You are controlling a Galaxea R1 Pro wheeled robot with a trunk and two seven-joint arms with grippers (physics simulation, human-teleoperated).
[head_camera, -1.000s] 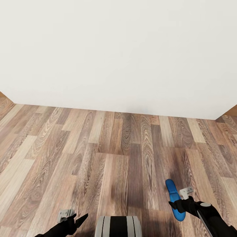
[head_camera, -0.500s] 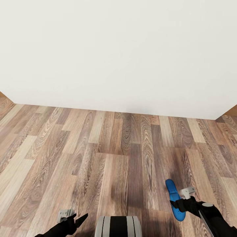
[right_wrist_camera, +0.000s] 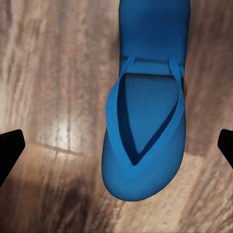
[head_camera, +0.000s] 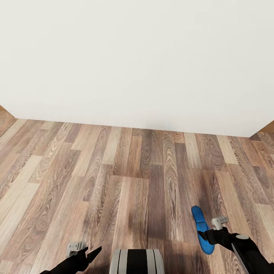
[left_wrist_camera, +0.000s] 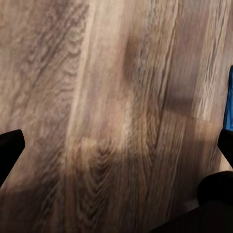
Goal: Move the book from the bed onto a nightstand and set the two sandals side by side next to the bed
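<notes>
One bright blue sandal (head_camera: 201, 229) lies flat on the wood-plank floor, low on the right of the head view. In the right wrist view the sandal (right_wrist_camera: 145, 121) shows from above, strap side up. My right gripper (head_camera: 207, 238) hovers at its near end, open, with its fingertips (right_wrist_camera: 9, 145) spread wide to either side of the sandal (right_wrist_camera: 118, 145). My left gripper (head_camera: 92, 254) hangs open over bare floor at the lower left. The left wrist view shows its dark fingertips (left_wrist_camera: 9, 150) wide apart and a sliver of the blue sandal (left_wrist_camera: 229, 97) at the edge. The book, bed and nightstand are out of view.
A plain white wall (head_camera: 137, 61) fills the upper half of the head view and meets the plank floor (head_camera: 114, 179) straight ahead. My own grey and black base (head_camera: 137, 262) shows at the bottom centre.
My right gripper has shifted very slightly to the right, still over the sandal, which has stayed in place. The left arm has not moved.
</notes>
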